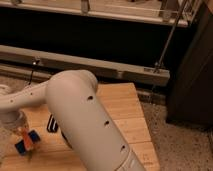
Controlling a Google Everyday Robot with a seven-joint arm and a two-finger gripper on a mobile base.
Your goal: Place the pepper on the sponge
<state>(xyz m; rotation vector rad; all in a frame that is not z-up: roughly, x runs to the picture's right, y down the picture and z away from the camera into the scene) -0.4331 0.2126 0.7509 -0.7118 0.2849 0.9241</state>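
My white arm fills the middle of the camera view and reaches left across the wooden table (pixel 125 107). At the lower left its gripper (pixel 22 132) hangs over the table. A slender orange pepper (pixel 24 138) stands upright under the gripper, right at the blue sponge (pixel 28 141), which shows on both sides of it. Whether the pepper is held or resting on the sponge I cannot tell.
A black-and-white striped flat item (pixel 52 123) lies beside the arm, with a dark object (pixel 64 135) partly hidden under it. A metal rail and dark cabinet front (pixel 100 62) run behind the table. Speckled floor (pixel 180 145) lies to the right.
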